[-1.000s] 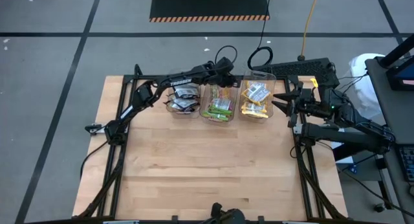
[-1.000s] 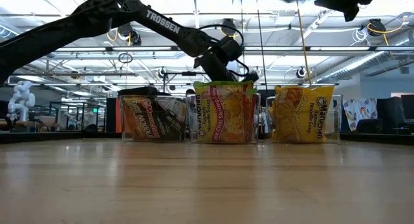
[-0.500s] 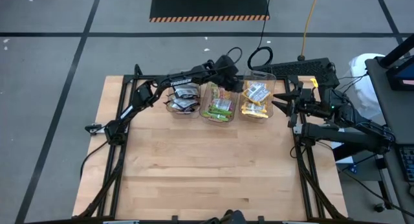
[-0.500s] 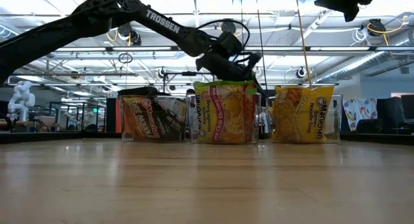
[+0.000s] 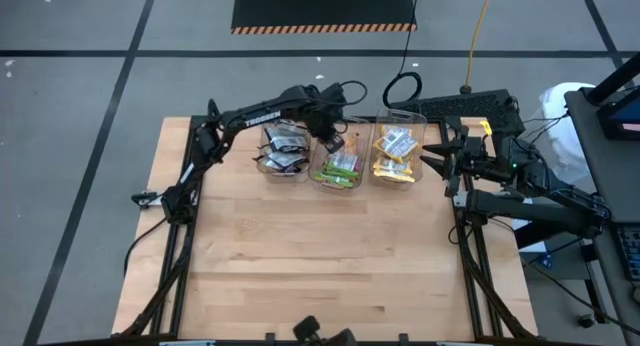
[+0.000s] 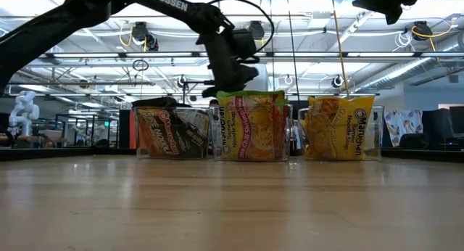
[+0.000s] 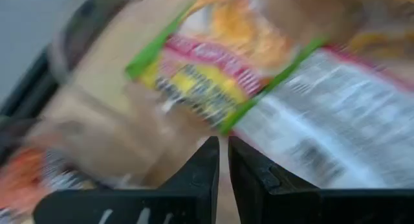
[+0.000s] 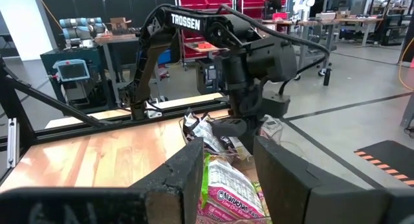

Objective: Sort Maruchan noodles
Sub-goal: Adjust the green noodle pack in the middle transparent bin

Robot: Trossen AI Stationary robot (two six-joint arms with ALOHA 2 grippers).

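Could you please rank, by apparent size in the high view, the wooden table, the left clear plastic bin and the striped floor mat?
1. Wooden table.
2. Black-and-orange striped floor mat.
3. Left clear plastic bin, holding black packets, smallest.

Three bins (image 5: 338, 158) of noodle packets (image 5: 340, 167) stand side by side at the table's (image 5: 320, 266) far edge.

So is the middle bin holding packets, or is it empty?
Holding packets: the middle bin has lime-green noodle packets stacked inside, reaching its rim in the low view. The left hand hangs above it.
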